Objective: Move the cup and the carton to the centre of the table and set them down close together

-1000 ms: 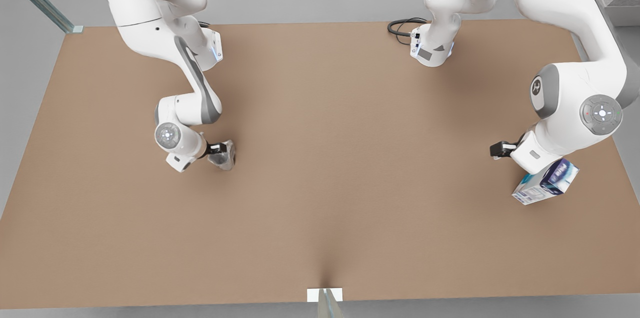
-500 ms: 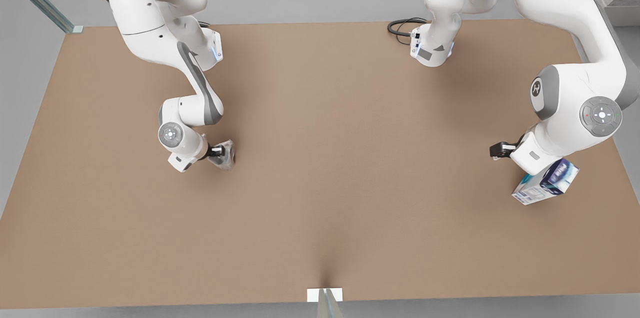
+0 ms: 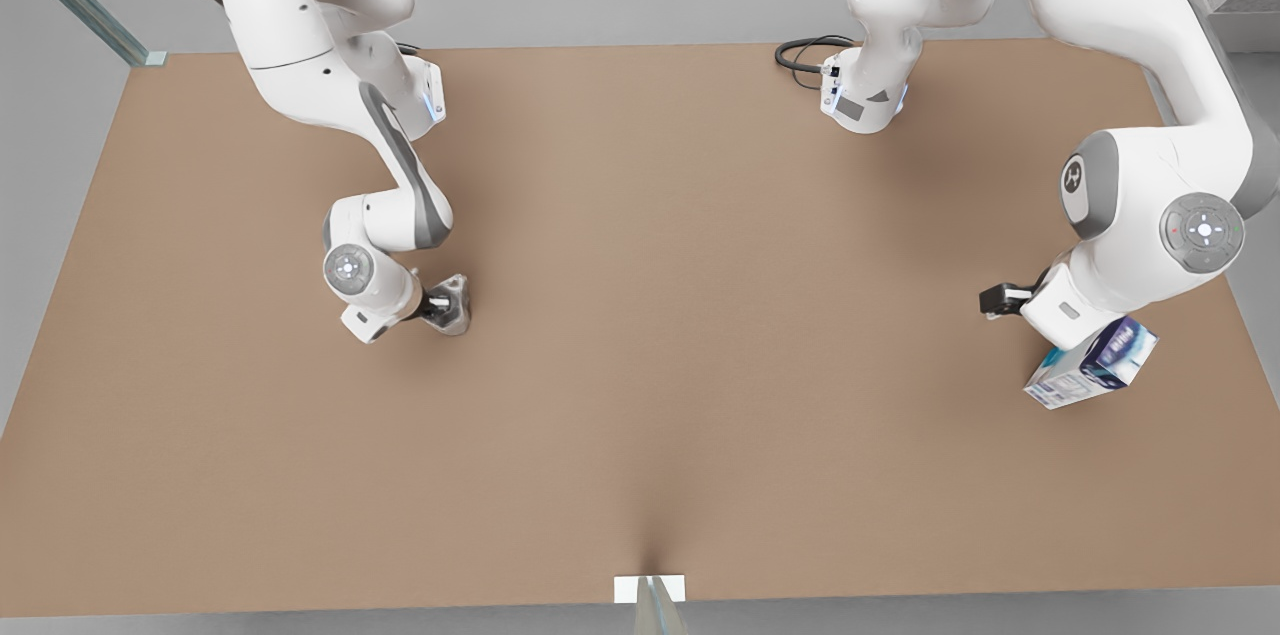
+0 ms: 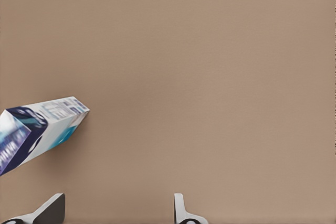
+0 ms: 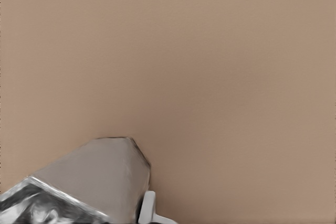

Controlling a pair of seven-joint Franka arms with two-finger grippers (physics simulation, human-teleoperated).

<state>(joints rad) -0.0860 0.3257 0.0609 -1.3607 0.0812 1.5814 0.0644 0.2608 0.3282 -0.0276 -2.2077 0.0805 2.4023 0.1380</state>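
Note:
The silvery faceted cup (image 3: pixel 452 305) is left of centre on the table (image 3: pixel 700 315) in the front view, with my right gripper (image 3: pixel 440 302) shut on it. The right wrist view has the cup (image 5: pixel 100 177) close up, one finger (image 5: pixel 149 207) against its side and the other finger hidden. The white, teal and dark blue carton (image 3: pixel 1092 367) stands upright near the front view's right edge, partly under my left arm's wrist. My left gripper (image 4: pixel 116 211) is open over bare table, and the carton (image 4: pixel 39 129) sits off to one side, outside its fingers.
A black cable (image 3: pixel 805 55) lies coiled at the table's far edge near an arm base (image 3: pixel 865 95). A white bracket (image 3: pixel 650 588) sits at the middle of the near edge. Bare brown tabletop stretches between the two arms.
My right gripper and the cup have shifted slightly toward the front view's right and far side. The left arm and the carton have not moved.

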